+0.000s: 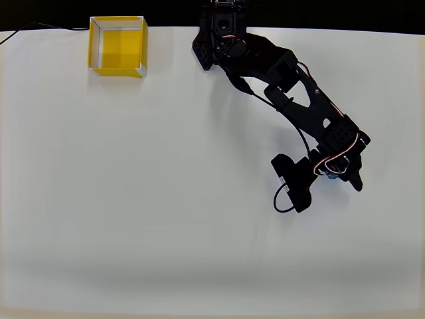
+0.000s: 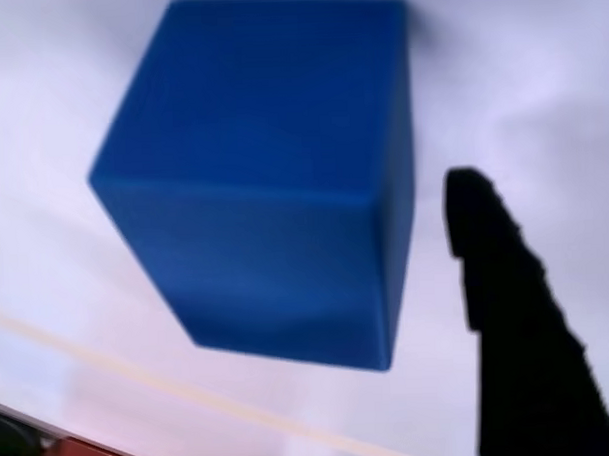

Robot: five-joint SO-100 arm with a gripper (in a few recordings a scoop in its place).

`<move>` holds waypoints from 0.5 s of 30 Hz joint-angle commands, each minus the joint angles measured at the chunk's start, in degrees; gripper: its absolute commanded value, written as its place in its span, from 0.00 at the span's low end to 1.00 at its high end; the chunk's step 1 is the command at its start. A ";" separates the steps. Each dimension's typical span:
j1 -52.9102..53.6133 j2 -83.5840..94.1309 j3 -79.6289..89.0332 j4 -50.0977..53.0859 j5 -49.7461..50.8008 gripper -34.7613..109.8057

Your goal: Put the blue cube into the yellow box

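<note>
You are at the start of the job: nothing is in the box (image 1: 117,46) yet. It sits empty in the upper left of the overhead view, against the far edge of the white desk (image 1: 133,199), its yellow floor bare.

The cube (image 2: 273,179) is well apart from it, over at the right of the overhead view, where only a sliver of blue (image 1: 330,176) peeks out from under the arm's (image 1: 292,86) head. In the wrist view the cube looms large and blurred in the upper middle of the frame, resting on the desk, as far as the blur lets you judge.

Your jaws (image 1: 340,174) are down at the cube. In the wrist view one dark finger (image 2: 513,321) rises at the lower right, just beside the cube's right face with a thin strip of desk showing between them, so that finger is not touching. The other finger is not visible, but the jaws stand wide, though you cannot tell whether they are closing; from the gap, I judge the cube is not yet gripped.

What is left is nearly everything: close on the cube, lift it, carry it across the desk to the upper left, and let it go over the box.
</note>
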 commanded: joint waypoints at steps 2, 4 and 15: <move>-1.76 1.76 -6.50 0.18 1.05 0.61; -2.11 1.05 -6.94 -0.26 0.70 0.59; -2.11 -1.41 -7.82 -1.23 -2.81 0.49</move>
